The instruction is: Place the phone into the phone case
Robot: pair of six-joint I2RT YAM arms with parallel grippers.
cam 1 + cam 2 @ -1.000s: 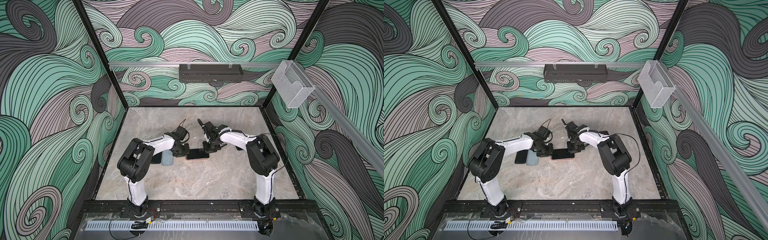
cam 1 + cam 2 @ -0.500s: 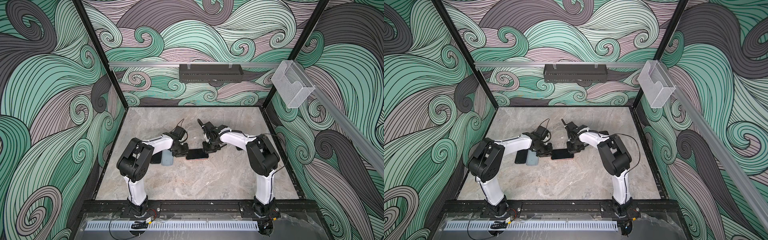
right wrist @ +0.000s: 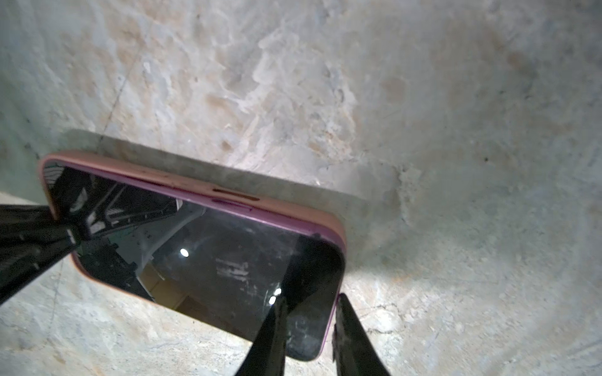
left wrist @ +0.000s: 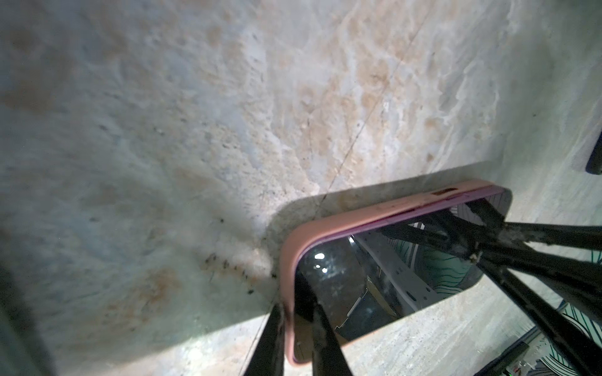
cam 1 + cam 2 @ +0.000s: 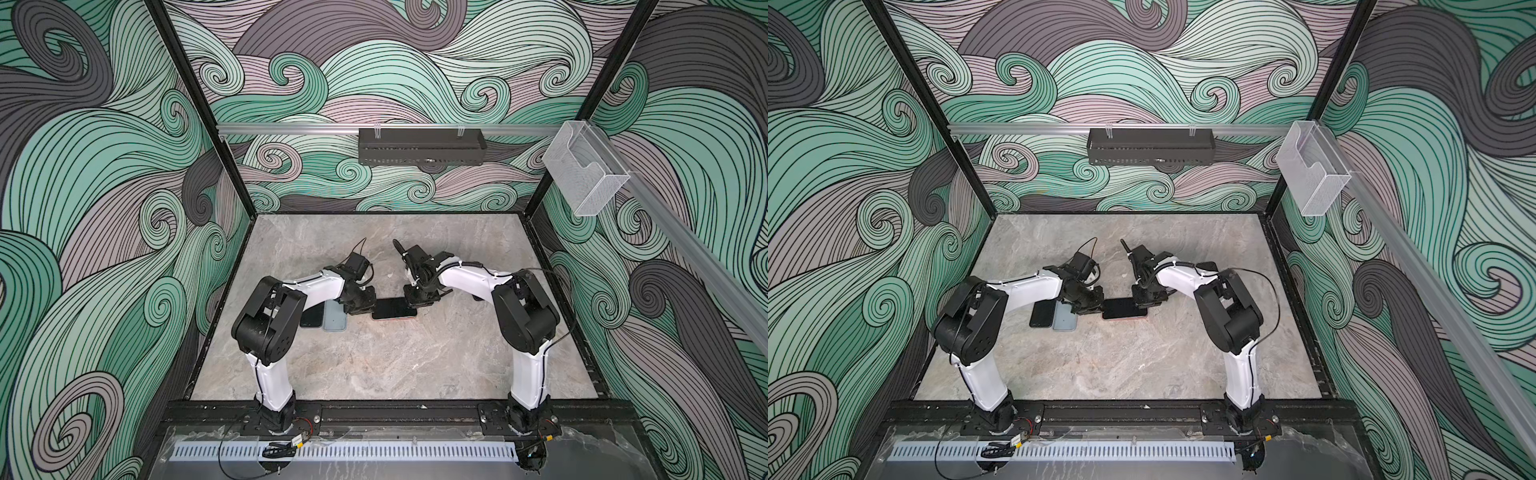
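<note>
A dark-screened phone (image 5: 394, 308) (image 5: 1124, 309) lies flat on the table inside a pink phone case (image 4: 374, 211) (image 3: 195, 185). Its purple edge shows just above the pink rim along one long side. My left gripper (image 5: 371, 306) (image 4: 294, 325) straddles the case rim at the phone's left end, one finger outside and one on the screen (image 4: 358, 276). My right gripper (image 5: 413, 301) (image 3: 309, 312) straddles the right end with its jaws slightly apart, one finger over the glass (image 3: 228, 260) and the other just outside the case edge.
A second dark phone (image 5: 311, 318) and a grey-blue case (image 5: 334, 320) lie side by side just left of the left gripper, partly under that arm. A black tray (image 5: 422, 146) and a clear holder (image 5: 584, 174) hang on the walls.
The right gripper's jaws have parted a little around the phone's right end. Both arms and the phone stay where they were.
</note>
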